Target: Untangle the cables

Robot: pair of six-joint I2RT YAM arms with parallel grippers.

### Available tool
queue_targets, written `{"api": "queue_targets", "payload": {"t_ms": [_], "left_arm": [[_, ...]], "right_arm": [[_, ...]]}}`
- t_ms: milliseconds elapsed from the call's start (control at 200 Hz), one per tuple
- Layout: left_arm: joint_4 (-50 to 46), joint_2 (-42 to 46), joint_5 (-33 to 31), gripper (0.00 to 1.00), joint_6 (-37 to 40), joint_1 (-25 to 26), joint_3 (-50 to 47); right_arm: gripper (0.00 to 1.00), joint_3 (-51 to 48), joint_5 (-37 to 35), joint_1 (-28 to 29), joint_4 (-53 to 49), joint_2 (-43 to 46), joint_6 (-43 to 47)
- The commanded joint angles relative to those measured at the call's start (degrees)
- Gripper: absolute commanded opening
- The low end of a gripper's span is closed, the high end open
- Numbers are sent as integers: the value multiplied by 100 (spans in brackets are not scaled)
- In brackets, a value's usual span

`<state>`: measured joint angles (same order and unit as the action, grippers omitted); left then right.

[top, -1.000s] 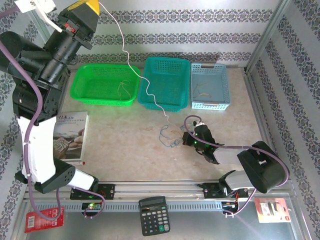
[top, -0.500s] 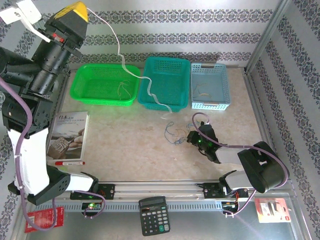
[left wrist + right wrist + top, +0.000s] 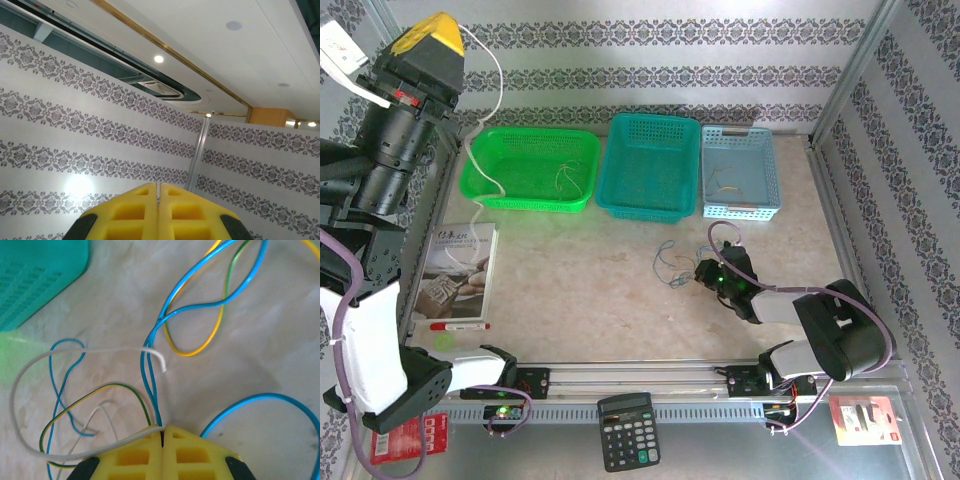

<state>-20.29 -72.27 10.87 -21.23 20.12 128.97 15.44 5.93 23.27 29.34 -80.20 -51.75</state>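
Note:
The cables point(image 3: 671, 263) lie as a small tangle of blue, yellow and whitish wires on the table in front of the teal basket. My right gripper point(image 3: 706, 272) is low on the table at the tangle's right edge. In the right wrist view its yellow fingers point(image 3: 125, 455) are shut, with two blue wires point(image 3: 150, 385) running into the seam and a white wire point(image 3: 100, 351) crossing the left finger. My left gripper point(image 3: 432, 30) is raised high at the far left, shut point(image 3: 158, 186) on a long white cable point(image 3: 470, 152) that hangs down past the green basket.
Three baskets stand along the back: green point(image 3: 530, 133), teal point(image 3: 655, 118) and light blue point(image 3: 740, 132). The green and light blue ones each hold a wire. A book point(image 3: 460, 270) and a red pen point(image 3: 460, 325) lie at the left, and a calculator point(image 3: 628, 430) sits at the near edge.
My left arm has moved to the left, drawing the long white cable out of the tangle and over to the green basket's left side. The right gripper has stayed at the tangle, shifting slightly right.

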Motion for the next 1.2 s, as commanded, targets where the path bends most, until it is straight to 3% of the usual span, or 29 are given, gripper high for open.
{"api": "queue_targets", "payload": {"t_ms": [0, 225, 425, 644, 784, 1194], "left_arm": [[270, -40, -178, 0, 361, -85, -98], [402, -198, -599, 0, 966, -82, -159], [1089, -268, -1042, 0, 1427, -82, -669], [1475, -779, -1395, 0, 1814, -115, -669], [1856, -1192, -1584, 0, 1835, -295, -491], [2298, -2520, -2330, 0, 1662, -1280, 322]], "right_arm": [[0, 108, 224, 279, -246, 62, 51], [0, -10, 145, 780, -556, 428, 63], [46, 170, 291, 809, -1243, 1170, 305], [75, 636, 284, 802, -2349, 2135, 642], [80, 719, 254, 702, -2777, 2633, 723], [81, 714, 555, 328, -3433, 3479, 842]]}}
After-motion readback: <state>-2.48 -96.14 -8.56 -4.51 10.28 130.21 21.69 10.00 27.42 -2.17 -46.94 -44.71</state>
